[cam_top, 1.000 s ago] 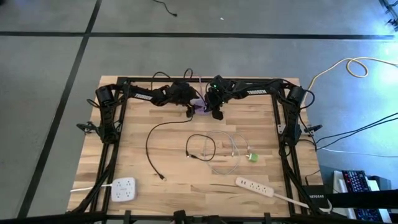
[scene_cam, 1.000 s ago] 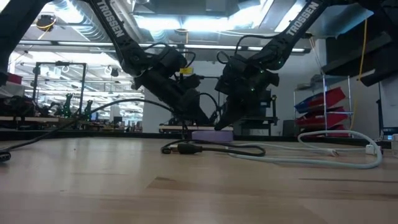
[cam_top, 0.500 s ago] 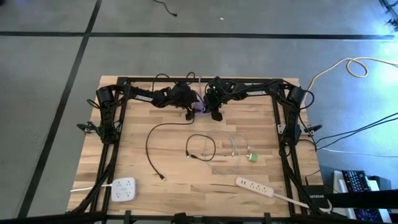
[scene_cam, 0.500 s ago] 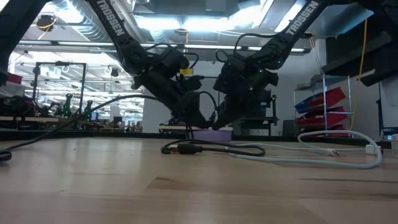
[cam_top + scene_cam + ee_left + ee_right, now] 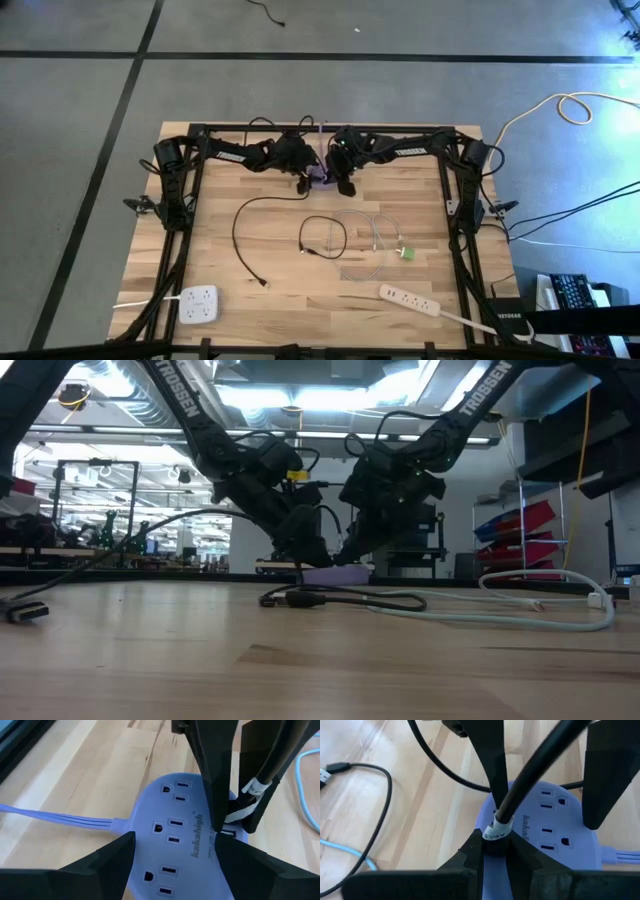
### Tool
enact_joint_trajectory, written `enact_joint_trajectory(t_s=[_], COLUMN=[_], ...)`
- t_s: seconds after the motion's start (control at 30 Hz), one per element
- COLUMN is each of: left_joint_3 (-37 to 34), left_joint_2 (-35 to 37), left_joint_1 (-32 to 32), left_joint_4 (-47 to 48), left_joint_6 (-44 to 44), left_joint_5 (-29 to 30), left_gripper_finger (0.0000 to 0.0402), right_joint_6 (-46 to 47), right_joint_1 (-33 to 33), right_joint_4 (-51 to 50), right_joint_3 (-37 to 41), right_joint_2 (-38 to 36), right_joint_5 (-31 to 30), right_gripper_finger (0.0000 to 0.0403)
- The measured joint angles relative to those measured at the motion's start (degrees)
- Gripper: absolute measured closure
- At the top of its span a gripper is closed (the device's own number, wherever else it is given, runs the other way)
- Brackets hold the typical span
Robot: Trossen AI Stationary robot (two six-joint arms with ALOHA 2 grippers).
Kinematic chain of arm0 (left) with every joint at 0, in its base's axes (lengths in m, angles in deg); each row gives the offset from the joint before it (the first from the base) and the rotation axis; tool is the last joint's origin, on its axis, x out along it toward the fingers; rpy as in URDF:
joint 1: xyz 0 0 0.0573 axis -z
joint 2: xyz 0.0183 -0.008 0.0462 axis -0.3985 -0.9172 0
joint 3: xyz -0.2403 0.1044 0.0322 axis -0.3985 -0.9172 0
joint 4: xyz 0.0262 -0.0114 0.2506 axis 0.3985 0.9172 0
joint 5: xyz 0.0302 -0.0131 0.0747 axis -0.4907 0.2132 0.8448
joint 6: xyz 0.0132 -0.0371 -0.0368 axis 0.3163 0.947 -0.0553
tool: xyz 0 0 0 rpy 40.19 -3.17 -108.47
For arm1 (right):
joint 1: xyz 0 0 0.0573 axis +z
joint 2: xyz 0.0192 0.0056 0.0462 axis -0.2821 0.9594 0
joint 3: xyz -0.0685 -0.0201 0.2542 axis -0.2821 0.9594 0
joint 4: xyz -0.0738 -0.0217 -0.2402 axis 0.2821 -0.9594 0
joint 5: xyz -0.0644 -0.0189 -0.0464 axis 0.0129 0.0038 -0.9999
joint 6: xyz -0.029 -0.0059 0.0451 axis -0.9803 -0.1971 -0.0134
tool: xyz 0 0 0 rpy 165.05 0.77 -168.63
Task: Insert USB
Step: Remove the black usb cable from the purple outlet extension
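A purple power strip (image 5: 170,830) lies flat on the table at its far middle, and both grippers meet over it. My left gripper (image 5: 172,845) straddles the strip across its width. My right gripper (image 5: 495,855) is shut on the plug end of a black USB cable (image 5: 520,785) that carries a white label (image 5: 495,827). The plug (image 5: 227,834) sits at the strip's end edge; I cannot tell whether it is in a port. The cable trails over the table to its free end (image 5: 262,286). My left gripper clasps the power strip by its two long sides (image 5: 137,827) between its fingers, slanting down from the table's left. The strip stays flat on the wood. My right gripper pinches the black cable's plug end just below the white label (image 5: 492,836) between its two fingers. It slants down from the table's right. The cable runs up and away from the fingers, and the plug's tip meets the strip's edge.
A coiled black cable (image 5: 325,235) and a pale cable (image 5: 372,248) with a green piece (image 5: 407,253) lie mid-table. A white outlet cube (image 5: 198,303) and a white power strip (image 5: 408,300) lie near the front edge. The purple strip's cord (image 5: 55,815) runs off toward the table's far edge.
The black cable has been dragged a little. Its loop has shifted toward the table's left, and in the low view its free end has slid into sight at the left. Both grippers keep their holds at the strip.
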Motion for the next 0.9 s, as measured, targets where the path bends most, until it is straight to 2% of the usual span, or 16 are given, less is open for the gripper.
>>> enact_joint_trajectory(t_s=[0.23,0.6,0.9], left_joint_3=[-0.1,-0.3,-0.1], left_joint_2=[0.0,0.2,0.3], left_joint_1=[1.0,1.3,1.7], left_joint_4=[-0.4,-1.5,0.9], left_joint_6=[-0.7,-1.3,-0.4], left_joint_5=[-0.9,-5.8,-5.3], left_gripper_finger=[0.0143,0.0143,0.0143], right_joint_6=[-0.5,-0.3,0.6], right_joint_1=[1.5,2.8,3.6], right_joint_4=[-0.1,0.4,0.8], right_joint_3=[0.0,-0.1,0.0], right_joint_2=[0.0,-0.2,-0.2], right_joint_5=[0.7,2.4,0.0], right_gripper_finger=[0.0369,0.0369,0.0369])
